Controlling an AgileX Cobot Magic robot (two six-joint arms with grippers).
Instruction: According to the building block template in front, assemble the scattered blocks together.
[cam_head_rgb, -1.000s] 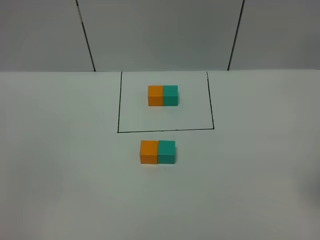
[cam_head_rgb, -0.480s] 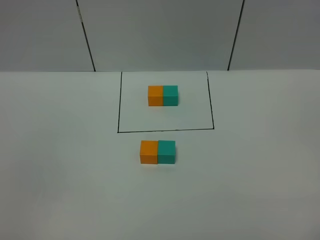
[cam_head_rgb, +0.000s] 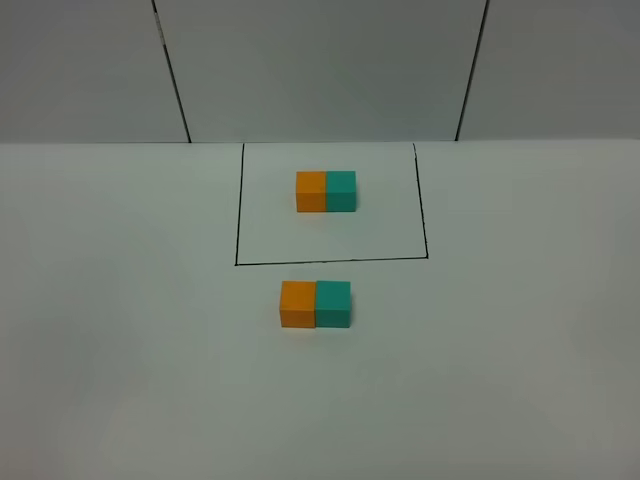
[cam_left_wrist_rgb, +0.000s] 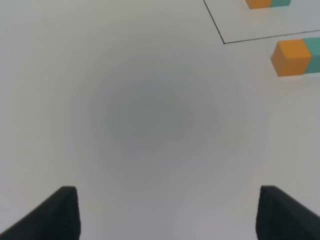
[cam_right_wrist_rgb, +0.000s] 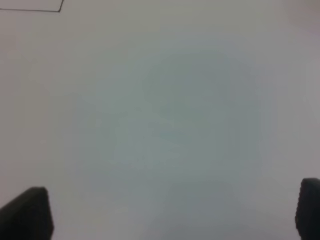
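No shift since before: both tools (cam_left_wrist_rgb: 167, 212) (cam_right_wrist_rgb: 175, 212) spread, empty; orange cube (cam_head_rgb: 297, 304) against teal cube (cam_head_rgb: 333, 304).

Template (cam_head_rgb: 326, 191): orange left, teal right; thin black outline (cam_head_rgb: 237, 215).
Loose cubes (cam_head_rgb: 315, 304): orange, teal.
Table (cam_head_rgb: 120, 330): white.
Fingertips (cam_left_wrist_rgb: 60, 212): seemingly black.

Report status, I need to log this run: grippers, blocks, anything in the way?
Left gripper open, empty. Right gripper open, empty. Scattered blocks joined, orange left, teal right, matching template. Nothing obstructing.
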